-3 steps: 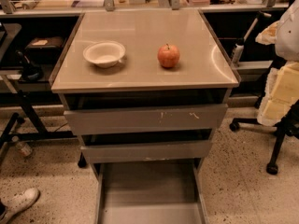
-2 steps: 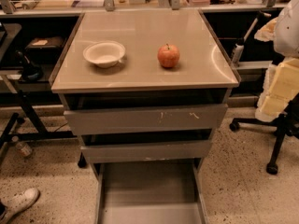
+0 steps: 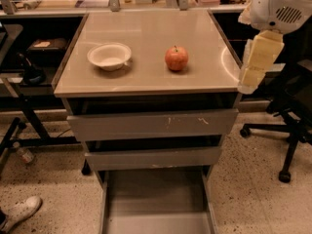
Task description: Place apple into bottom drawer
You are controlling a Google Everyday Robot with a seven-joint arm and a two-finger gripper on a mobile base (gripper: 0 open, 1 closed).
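The apple (image 3: 176, 58), red-orange with a short dark stem, stands on the grey cabinet top (image 3: 151, 28), right of centre. The bottom drawer (image 3: 156, 199) is pulled out below, and its flat grey floor is bare. My gripper (image 3: 249, 79), cream-coloured under the white arm housing (image 3: 280, 6), hangs at the cabinet top's right edge. It is to the right of the apple, apart from it, and holds nothing I can see.
A white bowl (image 3: 109, 56) sits left of the apple. The scratched upper drawer front (image 3: 152, 124) and the middle drawer front (image 3: 153, 157) stand slightly out. A black office chair (image 3: 292, 126) is at the right. A shoe (image 3: 19, 212) and dark shelving (image 3: 29, 57) are at the left.
My arm and gripper have moved left, closer to the cabinet top's right edge. The apple, bowl and drawers have not moved.
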